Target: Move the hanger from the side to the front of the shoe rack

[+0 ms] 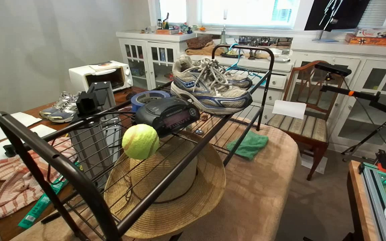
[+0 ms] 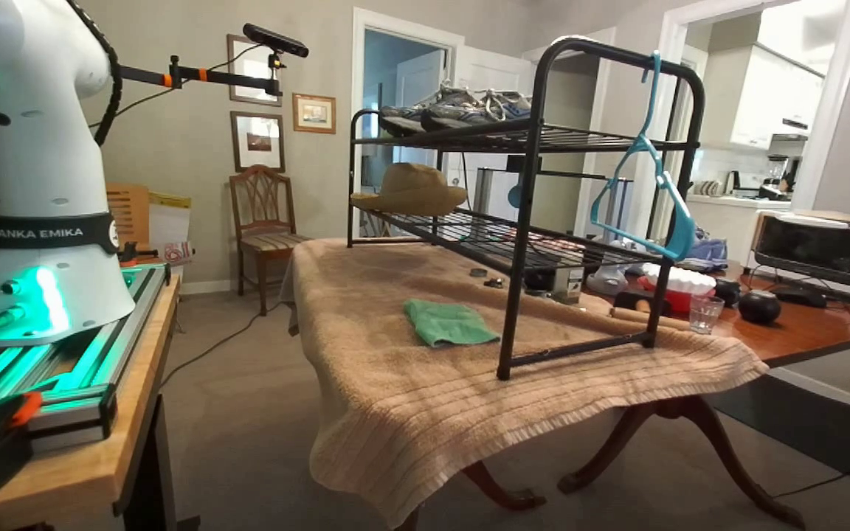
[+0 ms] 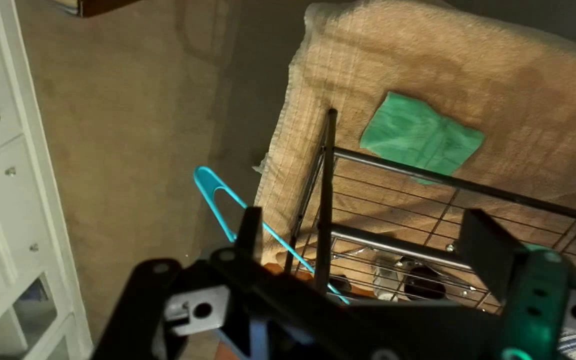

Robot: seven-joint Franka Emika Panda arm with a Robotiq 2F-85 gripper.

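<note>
The light-blue hanger [image 2: 640,144] hangs by its hook from the top bar at one end of the dark metal shoe rack [image 2: 519,236]. The hanger [image 1: 238,57] also shows at the far end of the rack [image 1: 173,174] in an exterior view, partly behind the shoes. In the wrist view my gripper [image 3: 364,217] is open with its fingers wide apart. The hanger [image 3: 207,181] runs behind the left finger, and the rack's end bar [image 3: 326,210] shows between the fingers. I cannot tell whether a finger touches the hanger. The gripper is out of view in both exterior views.
The rack's upper shelf bears shoes [image 1: 209,90], blue tape [image 1: 149,97], a black clock radio [image 1: 166,115] and a tennis ball [image 1: 140,141]. A straw hat [image 2: 414,188] sits on the lower shelf. A green cloth [image 2: 451,323] lies on the towel-covered table [image 2: 366,354].
</note>
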